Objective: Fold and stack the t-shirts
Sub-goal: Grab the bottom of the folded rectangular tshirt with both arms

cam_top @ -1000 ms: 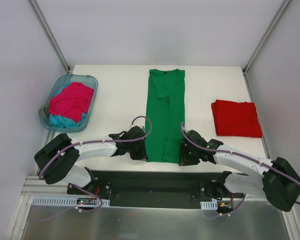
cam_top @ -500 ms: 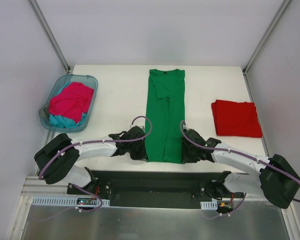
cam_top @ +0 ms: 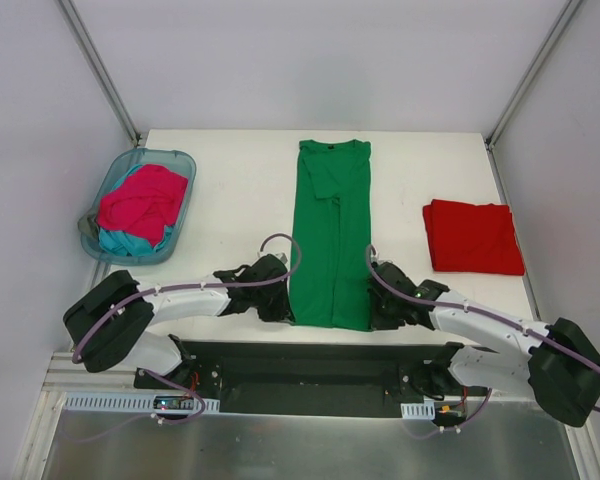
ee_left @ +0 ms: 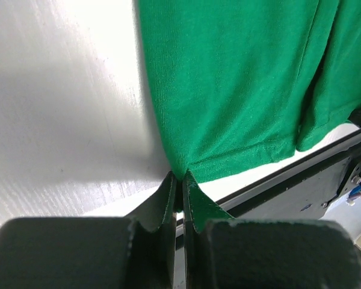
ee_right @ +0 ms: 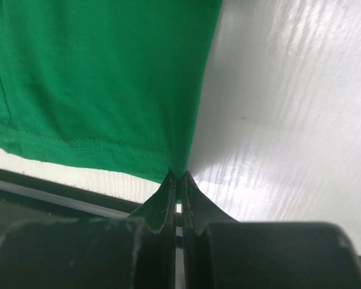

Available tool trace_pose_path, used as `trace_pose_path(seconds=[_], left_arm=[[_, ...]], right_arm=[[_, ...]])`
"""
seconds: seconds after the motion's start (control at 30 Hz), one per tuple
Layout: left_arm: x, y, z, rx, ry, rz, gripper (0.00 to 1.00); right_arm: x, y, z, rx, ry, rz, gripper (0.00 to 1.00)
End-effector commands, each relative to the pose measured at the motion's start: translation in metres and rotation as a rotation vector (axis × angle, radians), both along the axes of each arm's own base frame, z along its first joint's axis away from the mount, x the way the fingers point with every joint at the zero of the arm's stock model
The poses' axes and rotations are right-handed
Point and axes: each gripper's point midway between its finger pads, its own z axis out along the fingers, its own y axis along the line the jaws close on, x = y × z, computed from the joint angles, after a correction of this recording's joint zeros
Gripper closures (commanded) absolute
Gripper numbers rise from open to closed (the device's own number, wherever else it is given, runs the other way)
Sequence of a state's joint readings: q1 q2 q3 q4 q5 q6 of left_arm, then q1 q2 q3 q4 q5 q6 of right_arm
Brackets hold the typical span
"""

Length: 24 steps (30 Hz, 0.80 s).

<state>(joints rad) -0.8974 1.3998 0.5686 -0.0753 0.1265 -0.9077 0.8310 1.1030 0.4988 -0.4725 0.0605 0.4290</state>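
Our left fingers (ee_left: 162, 203) and right fingers (ee_right: 194, 203) barely pinch hem corners of the green t-shirt (cam_top: 330, 240), so uneven lifting may free 1.

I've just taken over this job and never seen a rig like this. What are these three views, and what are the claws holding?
The wide picture looks down from above on two robot arms bolted at the near edge of a white table. The other two pictures come from a camera on each wrist, looking along its own fingers. A bright green t-shirt, folded into a long strip, lies in the middle. A folded red t-shirt lies to the right. At the left, a translucent blue plastic basket holds crumpled pink cloth and teal cloth. The left gripper and right gripper are each shut on a near hem corner of the green shirt.
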Motion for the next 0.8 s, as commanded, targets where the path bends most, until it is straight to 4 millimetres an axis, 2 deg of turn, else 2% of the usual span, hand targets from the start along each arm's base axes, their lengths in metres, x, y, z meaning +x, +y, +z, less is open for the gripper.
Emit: trace_pose_path(seconds=[0.0, 0.17, 0.33, 0.53, 0.63, 0.77], left_arm=[[-0.03, 0.047, -0.026, 0.174, 0.078, -0.011, 1.0], [-0.043, 0.038, -0.006, 0.072, 0.046, -0.05, 1.0], [-0.062, 0.035, 0.009, -0.024, 0.049, -0.058, 1.0], [-0.072, 0.018, 0.046, -0.18, -0.006, -0.095, 1.0], [-0.065, 0.016, 0.055, -0.202, -0.051, -0.087, 1.0], [-0.045, 0.011, 0.068, -0.191, -0.138, -0.061, 1.0]], right_arm=[[-0.016, 0.01, 0.004, 0.084, 0.041, 0.082, 1.0], [-0.029, 0.02, 0.018, 0.186, 0.052, 0.118, 1.0], [-0.055, 0.026, 0.038, 0.287, 0.085, 0.204, 0.99], [-0.08, 0.039, 0.063, 0.414, 0.11, 0.291, 1.0], [-0.078, 0.041, 0.071, 0.436, 0.083, 0.292, 1.0], [-0.055, 0.041, 0.082, 0.396, -0.026, 0.264, 1.0]])
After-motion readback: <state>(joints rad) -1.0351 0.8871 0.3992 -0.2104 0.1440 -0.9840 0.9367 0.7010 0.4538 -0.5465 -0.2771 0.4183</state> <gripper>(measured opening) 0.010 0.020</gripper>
